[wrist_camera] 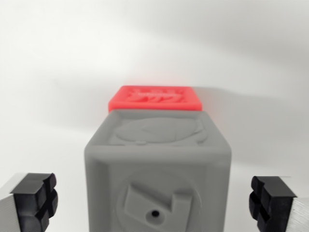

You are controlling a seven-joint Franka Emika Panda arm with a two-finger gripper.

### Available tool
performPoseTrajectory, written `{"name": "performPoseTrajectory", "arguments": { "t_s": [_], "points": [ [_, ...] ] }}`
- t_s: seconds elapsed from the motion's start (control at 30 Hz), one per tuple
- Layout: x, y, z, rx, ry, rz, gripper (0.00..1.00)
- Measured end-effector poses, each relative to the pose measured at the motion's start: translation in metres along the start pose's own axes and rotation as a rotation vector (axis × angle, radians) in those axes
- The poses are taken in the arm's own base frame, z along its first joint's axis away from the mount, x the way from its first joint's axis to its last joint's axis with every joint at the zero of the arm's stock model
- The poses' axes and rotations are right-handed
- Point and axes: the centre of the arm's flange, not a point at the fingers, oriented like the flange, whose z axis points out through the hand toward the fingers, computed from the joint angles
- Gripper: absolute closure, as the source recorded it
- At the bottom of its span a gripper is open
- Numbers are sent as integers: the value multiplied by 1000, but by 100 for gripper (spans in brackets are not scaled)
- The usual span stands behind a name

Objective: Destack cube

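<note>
I have the gripper (pixel 157 200) lined up on the grey cube (pixel 158 166), which fills the middle of the wrist view; its jaws are spread wide, one black pad (pixel 35 200) at the view's left and the other at its right, both clear of the cube's sides and holding nothing. The red cube (pixel 154 98) shows just past the grey one's top edge, touching it in the picture, though I cannot tell from this angle how the two are stacked. The stack stands on a plain white surface (pixel 53 63) whose edges are out of sight. I judge this the approach before the grasp: next I need the pads level with the grey faces, then a squeeze. Both cubes carry raised relief; none reads as lettering.
</note>
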Motion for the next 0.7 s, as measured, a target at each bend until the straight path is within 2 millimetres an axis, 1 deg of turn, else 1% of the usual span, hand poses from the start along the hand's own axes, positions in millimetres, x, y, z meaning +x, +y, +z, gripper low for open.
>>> {"name": "performPoseTrajectory", "arguments": {
  "t_s": [0.23, 0.47, 0.5, 0.7],
  "points": [
    [0, 0, 16, 0, 0, 0, 0],
    [0, 1, 23, 1, 1, 0, 0],
    [0, 1, 23, 1, 1, 0, 100],
    [0, 0, 23, 1, 2, 0, 100]
  ]
}}
